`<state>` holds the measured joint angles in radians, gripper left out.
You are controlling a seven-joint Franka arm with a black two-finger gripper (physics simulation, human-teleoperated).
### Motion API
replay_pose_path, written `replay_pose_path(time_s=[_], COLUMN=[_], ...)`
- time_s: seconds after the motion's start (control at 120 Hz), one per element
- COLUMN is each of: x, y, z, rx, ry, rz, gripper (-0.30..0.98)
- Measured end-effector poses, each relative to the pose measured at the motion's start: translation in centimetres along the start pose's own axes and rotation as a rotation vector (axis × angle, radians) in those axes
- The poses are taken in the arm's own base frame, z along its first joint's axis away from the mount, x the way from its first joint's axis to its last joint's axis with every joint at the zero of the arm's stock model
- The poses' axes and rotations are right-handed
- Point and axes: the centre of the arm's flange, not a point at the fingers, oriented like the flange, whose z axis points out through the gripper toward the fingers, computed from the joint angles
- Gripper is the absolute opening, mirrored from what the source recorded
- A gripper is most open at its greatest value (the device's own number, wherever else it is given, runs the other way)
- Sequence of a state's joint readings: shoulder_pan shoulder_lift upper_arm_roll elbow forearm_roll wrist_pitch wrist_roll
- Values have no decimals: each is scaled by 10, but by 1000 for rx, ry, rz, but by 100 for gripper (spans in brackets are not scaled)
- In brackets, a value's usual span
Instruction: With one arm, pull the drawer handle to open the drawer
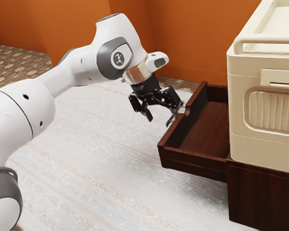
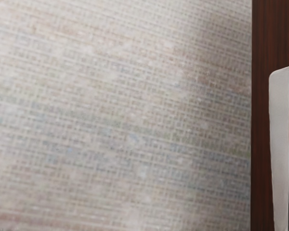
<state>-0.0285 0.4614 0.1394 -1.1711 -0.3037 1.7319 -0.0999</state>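
Note:
In the exterior view my black gripper (image 1: 162,113) is open, its two fingers wide apart and tilted down toward the drawer front. The dark brown drawer (image 1: 193,164) stands pulled far out of its cabinet (image 1: 262,197), with its inside showing. Its silver handle (image 1: 171,119) is on the outer face, close by the finger nearer the drawer; whether they touch I cannot tell. The other finger hangs over the rug, away from the handle. In the wrist view the metal handle (image 2: 281,144) appears beside the drawer's brown face (image 2: 261,115).
A cream box-like unit (image 1: 241,110) with a rail on top stands on the cabinet. A pale woven rug (image 1: 96,163) lies on the floor under my arm and the drawer. Orange walls (image 1: 192,38) rise behind.

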Motion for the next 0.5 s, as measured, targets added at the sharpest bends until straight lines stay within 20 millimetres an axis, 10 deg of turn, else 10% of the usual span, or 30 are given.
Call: replay_pose_path(time_s=[0.5], x=[-8], y=[-3], z=[-33], rx=[-48], ry=[21], rz=[43], gripper=[69])
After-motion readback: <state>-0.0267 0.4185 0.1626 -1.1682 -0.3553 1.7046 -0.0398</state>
